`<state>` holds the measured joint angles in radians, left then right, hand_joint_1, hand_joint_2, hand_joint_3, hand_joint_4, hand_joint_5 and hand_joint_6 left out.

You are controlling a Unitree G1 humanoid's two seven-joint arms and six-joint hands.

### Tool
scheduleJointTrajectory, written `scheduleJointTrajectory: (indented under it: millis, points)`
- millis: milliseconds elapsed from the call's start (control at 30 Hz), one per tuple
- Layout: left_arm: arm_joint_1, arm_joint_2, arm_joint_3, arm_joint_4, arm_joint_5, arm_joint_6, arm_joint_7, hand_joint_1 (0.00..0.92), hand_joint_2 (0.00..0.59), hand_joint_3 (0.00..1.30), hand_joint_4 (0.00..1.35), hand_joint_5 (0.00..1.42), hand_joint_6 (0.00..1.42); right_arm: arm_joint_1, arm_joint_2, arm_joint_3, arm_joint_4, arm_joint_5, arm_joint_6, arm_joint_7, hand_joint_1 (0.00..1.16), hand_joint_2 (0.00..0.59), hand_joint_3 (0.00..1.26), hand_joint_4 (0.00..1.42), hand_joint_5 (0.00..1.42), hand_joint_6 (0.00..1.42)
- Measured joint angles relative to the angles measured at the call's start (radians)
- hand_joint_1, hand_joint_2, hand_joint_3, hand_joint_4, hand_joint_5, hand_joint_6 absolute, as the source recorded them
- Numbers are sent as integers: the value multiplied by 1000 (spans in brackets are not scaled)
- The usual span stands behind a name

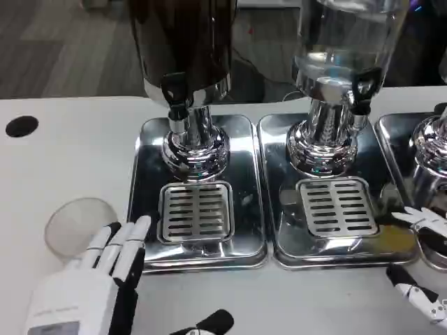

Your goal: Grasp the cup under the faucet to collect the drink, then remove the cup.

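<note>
A clear plastic cup stands on the white table at the lower left, left of the dark drink dispenser's steel base. My left hand lies just in front of and to the right of the cup, fingers stretched out toward it, holding nothing. The dark dispenser's black faucet hangs over a slotted drip grate, which is bare. My right hand shows at the lower right edge with fingers spread apart, empty, beside the clear dispenser's base.
A second dispenser with clear liquid and its own faucet and grate stands to the right. A third steel base is cut off at the right edge. A black hole marks the table at far left.
</note>
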<state>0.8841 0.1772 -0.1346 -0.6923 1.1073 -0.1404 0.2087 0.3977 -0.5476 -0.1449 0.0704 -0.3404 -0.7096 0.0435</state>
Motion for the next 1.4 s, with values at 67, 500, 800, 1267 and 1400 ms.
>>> scheduleJointTrajectory:
  millis: [67,500,800,1267,1400]
  points:
    - [-6,0,0,0,0,1,-2,0,84,121,1,103,283,-1,0,1,0,0,3,1,486,378,254,141,83,7]
    - [-14,1,0,10,-8,7,-6,0,89,124,1,103,284,-5,0,4,0,0,9,1,477,385,254,142,93,7]
    - [-27,3,3,19,-35,9,-6,0,88,124,1,103,285,-5,0,4,-3,0,13,3,466,380,254,142,96,7]
    - [-79,-2,22,23,-45,47,-23,0,80,134,20,134,387,-1,9,-9,-21,24,29,3,458,380,254,142,96,7]
    - [-111,-11,60,23,-77,90,-48,0,77,134,23,143,422,1,9,-14,-18,30,28,3,457,380,254,142,96,7]
